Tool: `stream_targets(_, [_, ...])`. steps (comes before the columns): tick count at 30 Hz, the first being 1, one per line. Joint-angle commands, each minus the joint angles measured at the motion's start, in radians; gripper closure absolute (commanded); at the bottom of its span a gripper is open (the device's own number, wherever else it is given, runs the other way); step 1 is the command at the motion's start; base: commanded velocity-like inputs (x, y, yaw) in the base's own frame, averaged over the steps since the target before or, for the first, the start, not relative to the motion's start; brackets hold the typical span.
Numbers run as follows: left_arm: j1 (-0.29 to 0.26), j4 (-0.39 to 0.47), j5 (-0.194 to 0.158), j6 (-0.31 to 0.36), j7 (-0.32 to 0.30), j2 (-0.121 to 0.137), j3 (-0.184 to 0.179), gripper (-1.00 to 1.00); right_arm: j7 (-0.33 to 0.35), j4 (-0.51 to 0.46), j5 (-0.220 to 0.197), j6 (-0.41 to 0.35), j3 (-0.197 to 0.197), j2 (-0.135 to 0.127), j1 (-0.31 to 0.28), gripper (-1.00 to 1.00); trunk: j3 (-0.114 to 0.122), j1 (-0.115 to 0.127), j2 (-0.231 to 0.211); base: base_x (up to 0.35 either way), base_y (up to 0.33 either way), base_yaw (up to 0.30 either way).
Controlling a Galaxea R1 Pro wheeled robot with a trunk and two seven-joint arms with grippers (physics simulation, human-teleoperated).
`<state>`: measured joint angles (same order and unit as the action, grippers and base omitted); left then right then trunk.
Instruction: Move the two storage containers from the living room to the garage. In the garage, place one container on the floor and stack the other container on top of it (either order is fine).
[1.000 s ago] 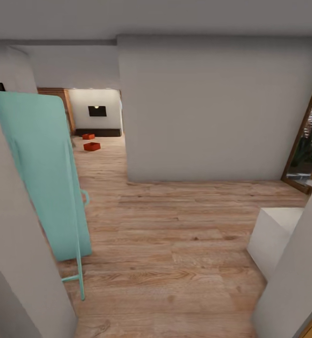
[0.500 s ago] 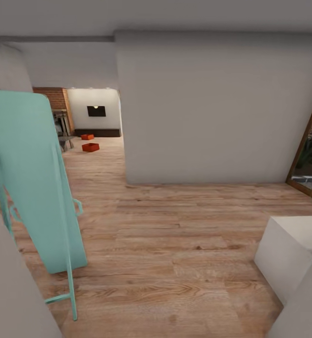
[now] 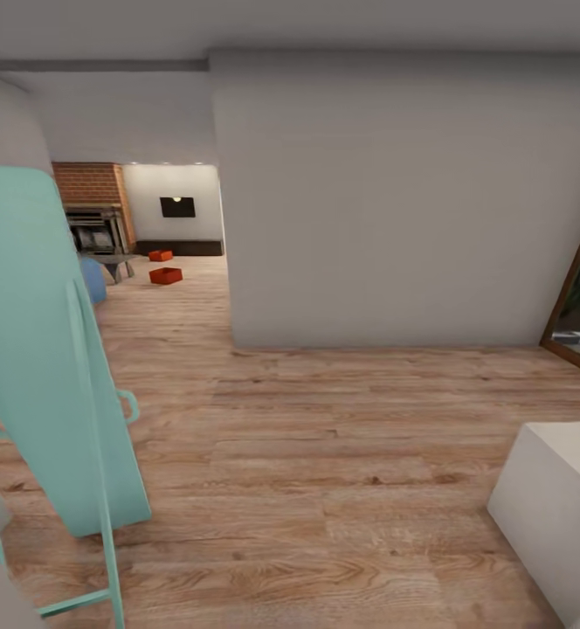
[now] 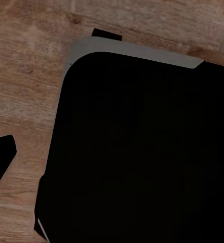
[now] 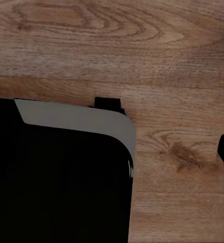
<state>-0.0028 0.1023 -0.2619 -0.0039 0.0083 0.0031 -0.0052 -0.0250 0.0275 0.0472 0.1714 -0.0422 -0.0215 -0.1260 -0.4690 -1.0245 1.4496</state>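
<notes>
Stood in a hallway of light wood-plank floor [image 3: 325,472], facing a pale grey wall [image 3: 395,201] straight ahead. Far off at the left, through an opening, looked into the living room [image 3: 150,236]: brick fireplace [image 3: 89,205] at its left, a dark panel on its far white wall. Found the two storage containers [image 3: 165,276] there, both orange-red, resting on the planks well apart from the robot; the nearer one in front of the farther one [image 3: 160,255], the two close together but not touching. Close by at the left, leaned a tall mint-green board on a thin frame [image 3: 50,367], tilted. At the near right, sat a white block [image 3: 556,507]; at the far right, a wooden door frame [image 3: 578,288] with greenery behind it. In the left wrist view, saw a black, grey-edged robot body [image 4: 142,152] over the planks; likewise a black body [image 5: 56,177] in the right wrist view. Could not tell whether either gripper was clenched or released.
</notes>
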Motion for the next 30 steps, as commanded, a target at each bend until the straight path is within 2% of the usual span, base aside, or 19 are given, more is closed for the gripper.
stream_targets(1, [0.0, 0.0, -0.005, 0.0, 0.001, 0.0, -0.001, -1.0, -0.003, 0.003, 0.005, 0.005, -0.004, 0.0, -0.001, -1.0, -0.001, -0.001, 0.0, 0.322, 0.0, 0.0])
stream_targets(30, [0.0, 0.0, -0.004, -0.005, 0.001, -0.001, -0.003, -1.0, -0.003, 0.003, 0.005, 0.005, -0.004, 0.0, -0.001, -1.0, -0.001, -0.001, 0.0, 0.322, 0.0, 0.0])
